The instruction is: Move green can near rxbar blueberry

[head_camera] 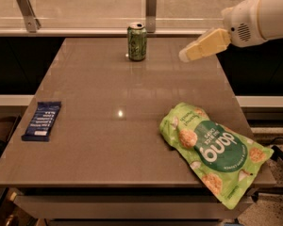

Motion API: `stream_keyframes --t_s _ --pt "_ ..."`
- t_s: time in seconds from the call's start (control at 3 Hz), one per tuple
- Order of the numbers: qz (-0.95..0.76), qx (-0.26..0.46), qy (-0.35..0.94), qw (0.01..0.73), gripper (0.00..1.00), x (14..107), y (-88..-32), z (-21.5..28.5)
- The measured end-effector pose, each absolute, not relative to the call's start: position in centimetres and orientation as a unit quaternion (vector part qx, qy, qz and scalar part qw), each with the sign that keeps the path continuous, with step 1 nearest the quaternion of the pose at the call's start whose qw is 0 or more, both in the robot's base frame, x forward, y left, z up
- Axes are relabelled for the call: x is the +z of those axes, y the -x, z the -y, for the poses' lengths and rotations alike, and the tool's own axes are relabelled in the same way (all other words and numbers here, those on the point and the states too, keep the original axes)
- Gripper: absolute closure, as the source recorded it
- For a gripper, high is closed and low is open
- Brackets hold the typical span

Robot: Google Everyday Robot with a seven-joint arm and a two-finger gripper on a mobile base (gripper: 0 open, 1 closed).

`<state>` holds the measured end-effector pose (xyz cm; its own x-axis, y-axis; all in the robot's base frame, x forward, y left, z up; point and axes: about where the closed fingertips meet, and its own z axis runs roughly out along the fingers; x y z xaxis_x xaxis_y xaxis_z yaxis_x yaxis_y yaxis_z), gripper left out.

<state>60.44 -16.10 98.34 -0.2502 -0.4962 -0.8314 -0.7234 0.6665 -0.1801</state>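
The green can [137, 42] stands upright at the far middle of the brown table [108, 126], near its back edge. The rxbar blueberry [42, 121] lies flat near the table's left edge, well in front of and left of the can. My gripper [185, 56] reaches in from the upper right on a white arm, its pale fingers pointing left above the table, to the right of the can and apart from it. It holds nothing that I can see.
A large lime-green chip bag [212, 149] lies flat at the front right, overhanging the table corner. A glass rail with metal posts [151, 4] runs behind the table. Dark gaps flank the table on both sides.
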Motion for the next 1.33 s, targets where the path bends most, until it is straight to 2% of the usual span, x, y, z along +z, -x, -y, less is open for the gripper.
stream_keyframes --t_s 0.67,1.33 --pt "-0.776 0.128 0.389 0.479 0.00 96.4 -63.8 13.7" --pt "-0.771 0.154 0.385 0.484 0.00 94.9 -70.0 14.3"
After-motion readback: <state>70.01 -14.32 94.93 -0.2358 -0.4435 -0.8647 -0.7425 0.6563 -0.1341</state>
